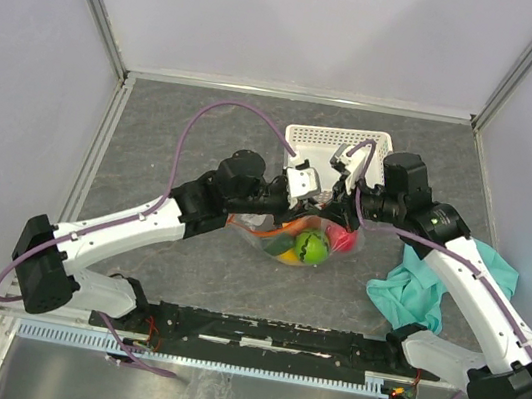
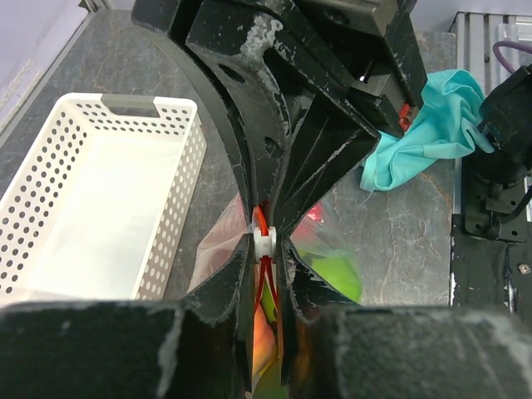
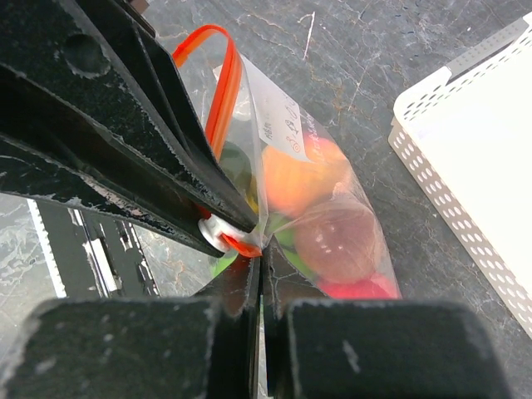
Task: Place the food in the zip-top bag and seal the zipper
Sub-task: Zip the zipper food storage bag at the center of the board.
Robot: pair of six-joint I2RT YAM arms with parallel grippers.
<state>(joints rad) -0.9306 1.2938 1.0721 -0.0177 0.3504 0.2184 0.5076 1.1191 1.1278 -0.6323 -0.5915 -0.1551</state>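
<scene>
Black left claw (image 2: 264, 249): fingers closed on the zipper (image 3: 229, 91), right at its small white slider (image 2: 263, 243). A small gap shows between them.
Black right claw (image 3: 262, 268): fingers pressed shut, pinching the same red strip just beside the slider. Its tips meet the left claw's tips head-on.
Red zipper: a thin strip along the bag's mouth. In the right wrist view it bows up in a loop beyond the left claw's fingers. Whether its two tracks are pressed shut along the whole length cannot be told.
Clear zip-top bag (image 3: 316, 208): crinkly film held up by its mouth between the two claws, over the middle of the table and just on the near side of the basket. A white label (image 3: 278, 125) with writing sits near the mouth.
Toy food: all that shows is inside the bag, bunched at its bottom. This includes an orange fruit (image 3: 295, 179), a brown fruit (image 3: 337, 241) touching it, a red fruit (image 3: 357, 288) at the edge, and a green striped melon (image 1: 311, 247).
White basket (image 1: 342, 136): perforated plastic, on the far side of both claws.
Crumpled teal cloth (image 1: 414, 289): on the table under the right arm, well apart from the bag.
Grey table (image 1: 177, 125): dark, stone-patterned surface.
</scene>
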